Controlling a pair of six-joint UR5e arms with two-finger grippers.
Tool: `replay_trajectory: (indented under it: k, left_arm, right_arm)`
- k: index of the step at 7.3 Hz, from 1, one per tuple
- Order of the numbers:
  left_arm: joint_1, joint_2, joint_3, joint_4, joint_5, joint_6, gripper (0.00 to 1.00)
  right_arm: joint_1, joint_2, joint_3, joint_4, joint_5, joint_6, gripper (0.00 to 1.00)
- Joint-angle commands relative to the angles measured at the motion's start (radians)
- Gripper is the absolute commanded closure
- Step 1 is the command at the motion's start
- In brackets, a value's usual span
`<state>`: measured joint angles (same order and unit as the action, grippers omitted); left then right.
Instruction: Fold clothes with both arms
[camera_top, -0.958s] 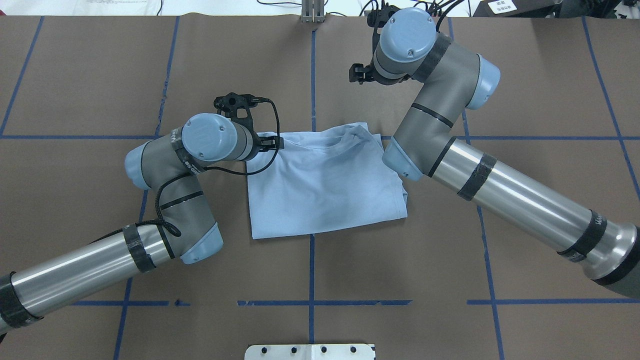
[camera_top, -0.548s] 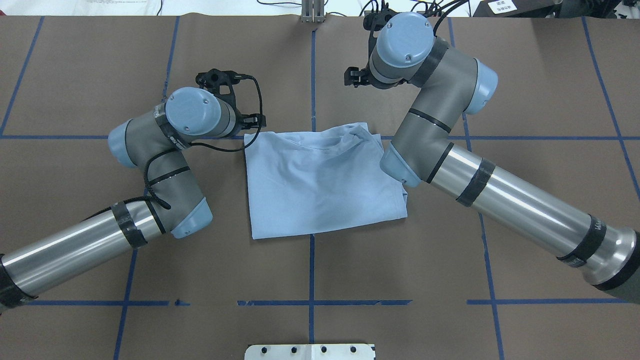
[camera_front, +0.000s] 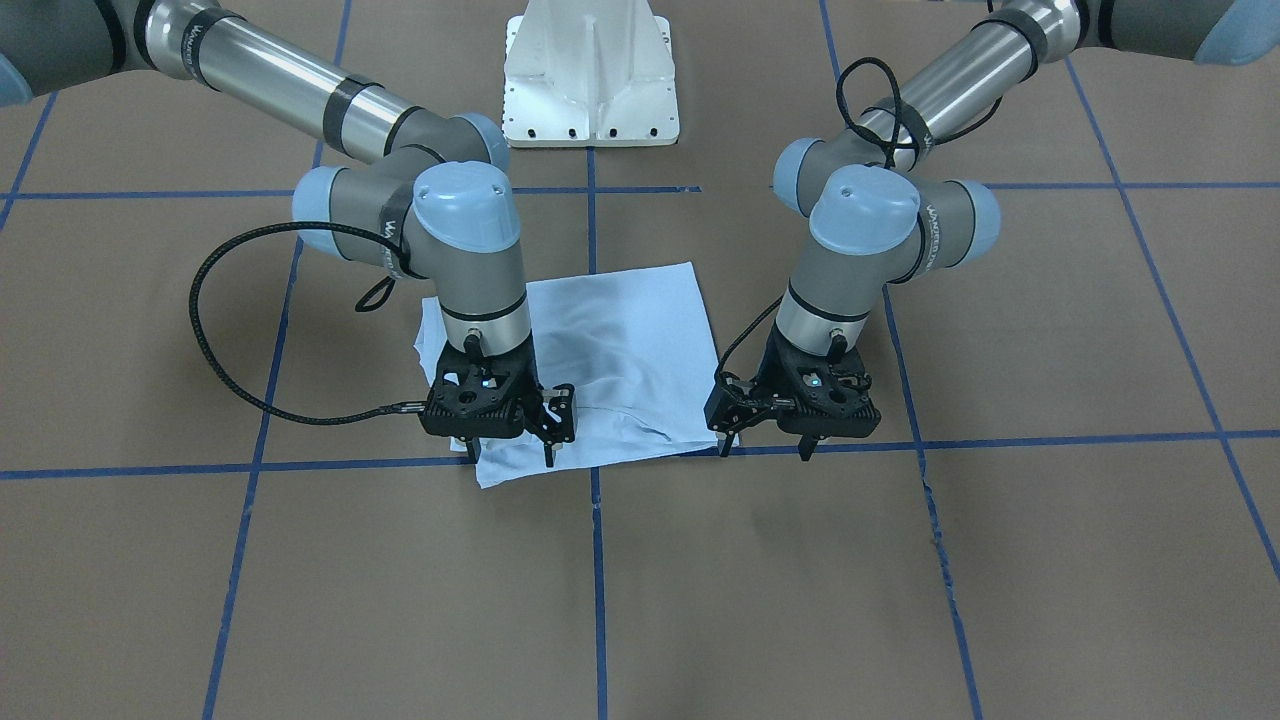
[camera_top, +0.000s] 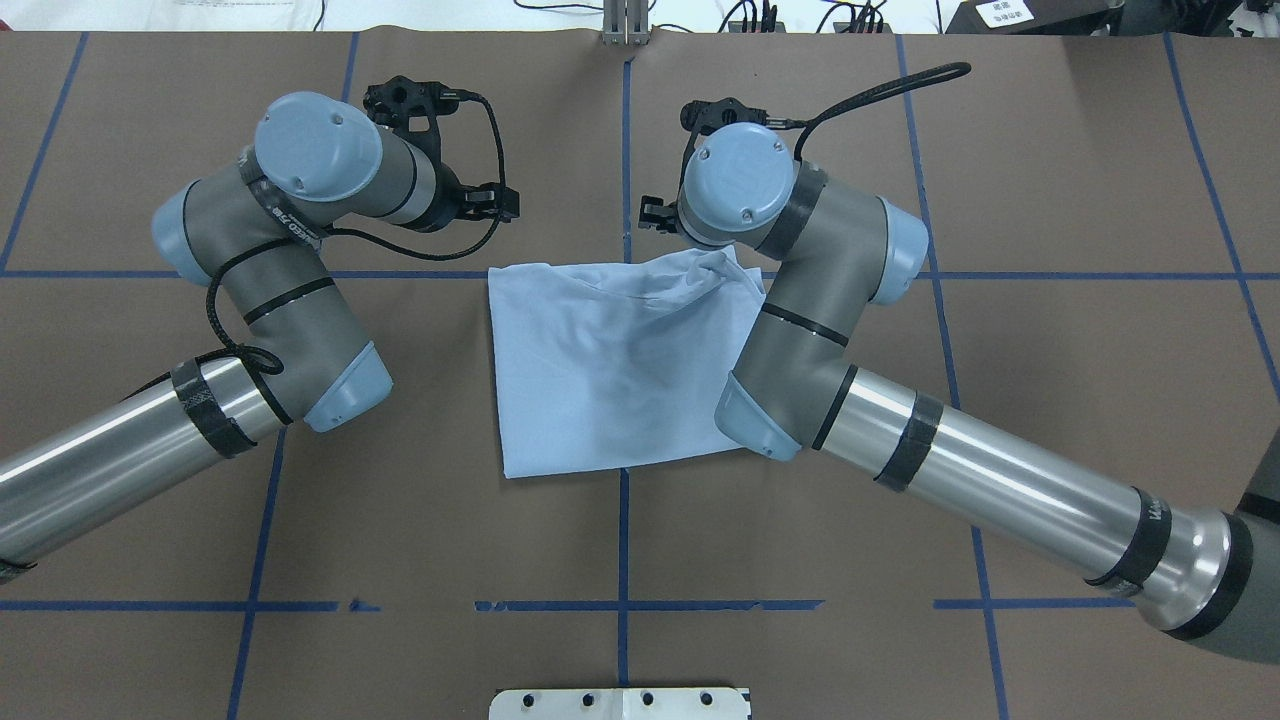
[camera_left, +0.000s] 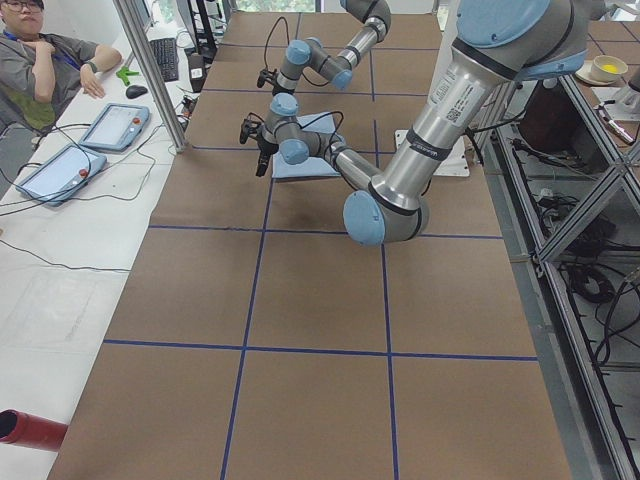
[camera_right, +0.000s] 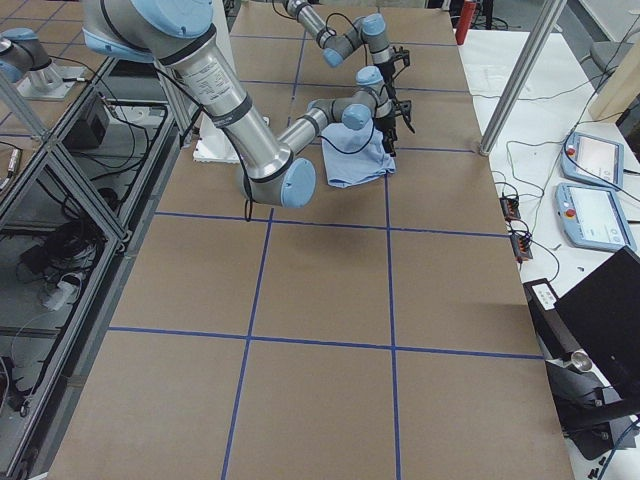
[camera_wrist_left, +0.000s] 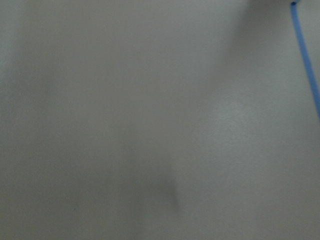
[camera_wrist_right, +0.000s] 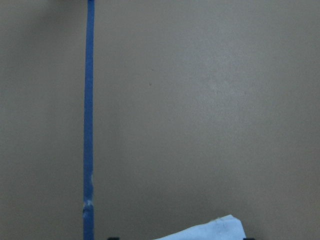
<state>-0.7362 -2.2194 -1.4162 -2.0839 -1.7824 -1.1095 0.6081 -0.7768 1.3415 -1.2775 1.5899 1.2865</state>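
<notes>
A: Where is the T-shirt (camera_top: 610, 370)?
B: Folded flat at the middle of the table (camera_top: 1100, 300). I see the right gripper (camera_front: 510, 450) spread wide over its collar edge. The left gripper (camera_front: 762, 447) is wide too, just beside the cloth. Both are empty.
A: Handling?
B: Light and limp, I judge; pinch the collar-side corners.
</notes>
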Motion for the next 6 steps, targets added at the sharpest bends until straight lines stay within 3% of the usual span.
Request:
replay_trajectory:
  k: [1, 3, 4, 5, 6]
  left_arm:
    - [-0.002, 0.003, -0.006, -0.002, -0.005, -0.003, 0.0]
    - [0.0, 0.004, -0.006, -0.01, -0.005, -0.004, 0.0]
    - [0.0, 0.004, -0.006, -0.011, -0.005, -0.004, 0.0]
    - [0.0, 0.004, -0.006, -0.011, -0.005, -0.004, 0.0]
    - [0.0, 0.004, -0.006, -0.011, -0.005, -0.004, 0.0]
  right_arm:
    - [-0.033, -0.036, 0.001, 0.0, -0.03, 0.011, 0.39]
    - [-0.033, -0.045, 0.004, 0.0, -0.031, 0.007, 0.48]
    - [-0.031, -0.042, 0.004, 0.0, -0.031, 0.005, 0.66]
    - [-0.03, -0.041, 0.004, 0.0, -0.031, 0.004, 1.0]
    - [-0.022, -0.042, 0.004, 0.0, -0.036, 0.004, 1.0]
